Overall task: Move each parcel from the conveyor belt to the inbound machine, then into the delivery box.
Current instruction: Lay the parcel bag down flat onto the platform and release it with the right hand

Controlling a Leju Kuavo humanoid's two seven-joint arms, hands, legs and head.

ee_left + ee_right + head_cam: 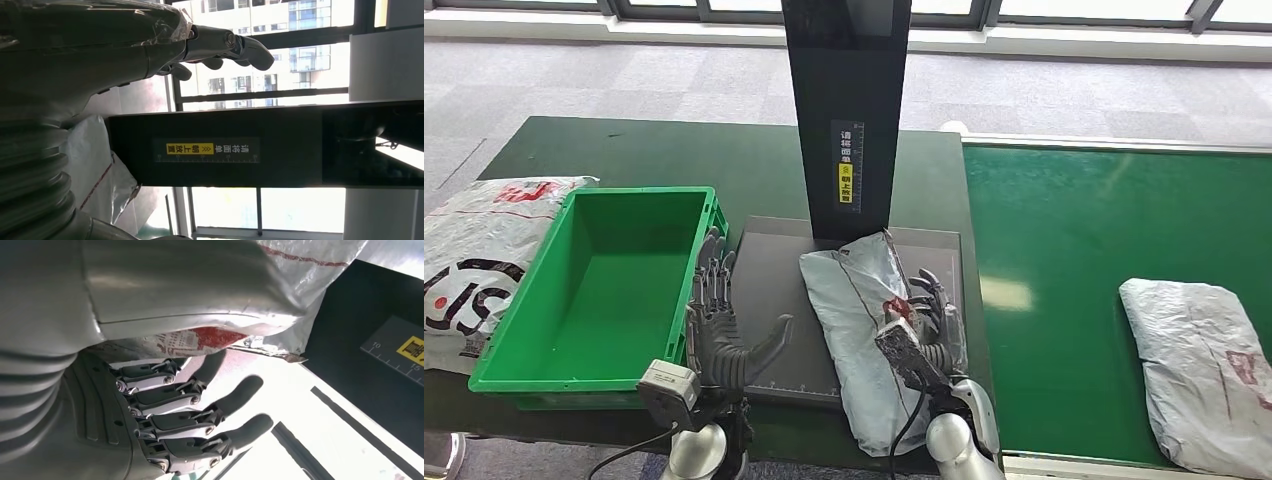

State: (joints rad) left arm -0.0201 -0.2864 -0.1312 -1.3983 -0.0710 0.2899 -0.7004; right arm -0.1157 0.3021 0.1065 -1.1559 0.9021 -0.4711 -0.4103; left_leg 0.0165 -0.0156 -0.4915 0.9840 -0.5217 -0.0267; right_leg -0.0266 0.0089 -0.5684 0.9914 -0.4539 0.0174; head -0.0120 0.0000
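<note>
your right robot hand (924, 325) was at the grey parcel (864, 320) lying on the inbound machine's black platform (769, 290), its grip unclear; your left robot hand (724, 325) hung spread beside the green delivery box (589, 290).

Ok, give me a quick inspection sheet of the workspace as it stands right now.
Surface: dark green table, green belt beside it.
Job's things: grey parcel on the scanner plate; second parcel on the belt; green box empty.
Clutter: white bag beside the box.
Robot hands: left robot hand open beside the box; right robot hand at the parcel's edge, grip unclear.
Cables: black leads at both wrists.
Surroundings: grey carpet, windows.
</note>
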